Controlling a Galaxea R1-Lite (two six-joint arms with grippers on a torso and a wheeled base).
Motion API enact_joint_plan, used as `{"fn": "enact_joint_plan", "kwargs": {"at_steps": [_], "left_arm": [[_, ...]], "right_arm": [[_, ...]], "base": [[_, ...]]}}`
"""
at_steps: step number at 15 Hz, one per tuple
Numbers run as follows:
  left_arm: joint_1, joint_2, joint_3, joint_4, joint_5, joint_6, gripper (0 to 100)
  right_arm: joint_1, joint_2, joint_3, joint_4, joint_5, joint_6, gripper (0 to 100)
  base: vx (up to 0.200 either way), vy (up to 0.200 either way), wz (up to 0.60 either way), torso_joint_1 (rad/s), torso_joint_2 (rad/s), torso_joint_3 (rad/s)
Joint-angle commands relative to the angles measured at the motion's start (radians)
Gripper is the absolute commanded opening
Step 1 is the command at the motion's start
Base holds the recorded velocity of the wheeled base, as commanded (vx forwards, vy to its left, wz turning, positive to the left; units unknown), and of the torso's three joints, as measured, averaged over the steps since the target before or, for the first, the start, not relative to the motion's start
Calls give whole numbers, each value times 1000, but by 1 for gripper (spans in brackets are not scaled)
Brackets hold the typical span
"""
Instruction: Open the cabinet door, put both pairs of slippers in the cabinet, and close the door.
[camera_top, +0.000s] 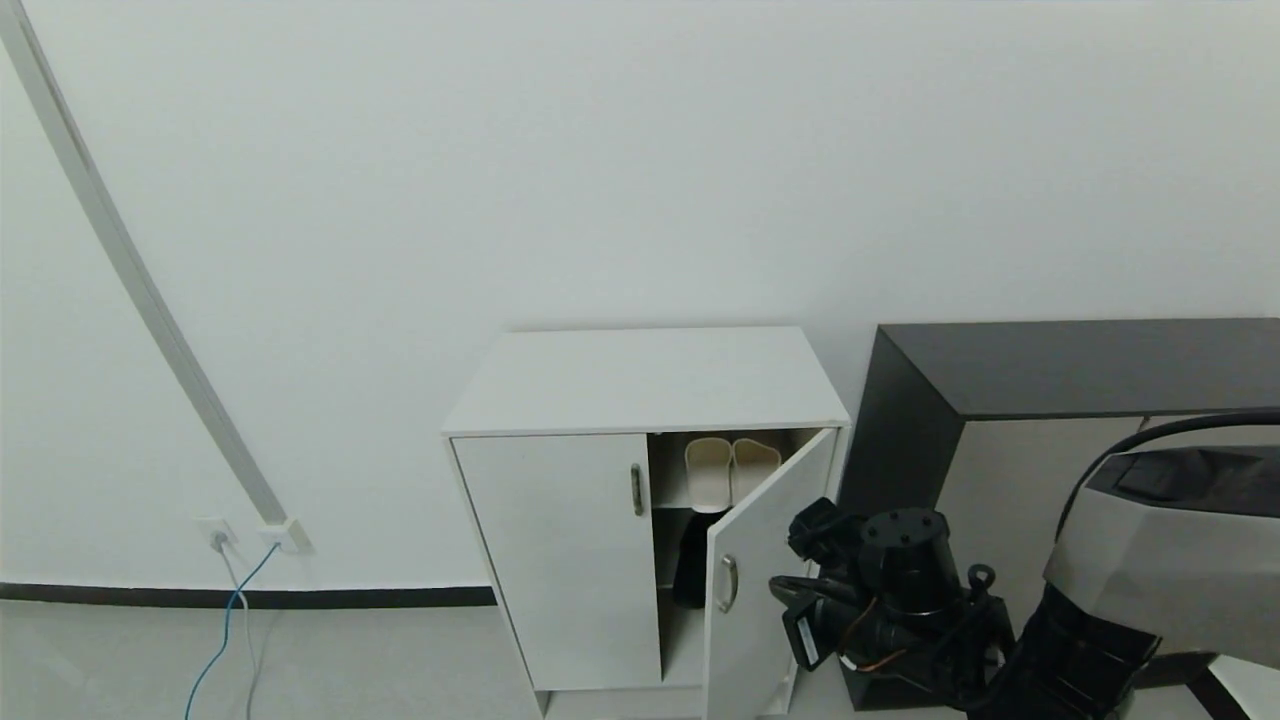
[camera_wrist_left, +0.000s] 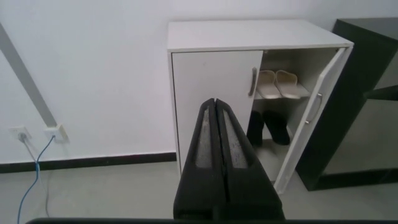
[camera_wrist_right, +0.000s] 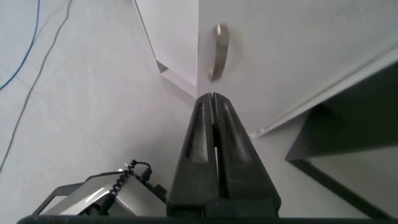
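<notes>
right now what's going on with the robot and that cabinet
A two-armed robot is working at a white cabinet. Its right door stands partly open, the left door is closed. Both pairs are already inside: light slippers on the upper shelf, dark slippers below them. The right gripper is shut, empty, close to the open door's handle; whether it touches the door is unclear. The left gripper is shut, held back from the cabinet. Closing the door is what's left.

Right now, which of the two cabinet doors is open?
The right-hand door, swung outward so the cream slippers and black slippers show inside. The left-hand door sits flush and shut.
</notes>
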Motion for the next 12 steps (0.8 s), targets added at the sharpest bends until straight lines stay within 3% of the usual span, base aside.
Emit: {"fn": "enact_joint_plan", "kwargs": {"at_steps": [1, 9, 12], "left_arm": [[0, 0, 0, 0, 0, -1, 0], [0, 0, 0, 0, 0, -1, 0], [0, 0, 0, 0, 0, -1, 0]], "right_arm": [[3, 37, -26, -2, 0, 0, 0], [-19, 180, -255, 1, -14, 15, 0], [-56, 251, -400, 33, -27, 17, 0]], "base": [[0, 0, 0, 0, 0, 0], [0, 0, 0, 0, 0, 0], [0, 0, 0, 0, 0, 0]]}}
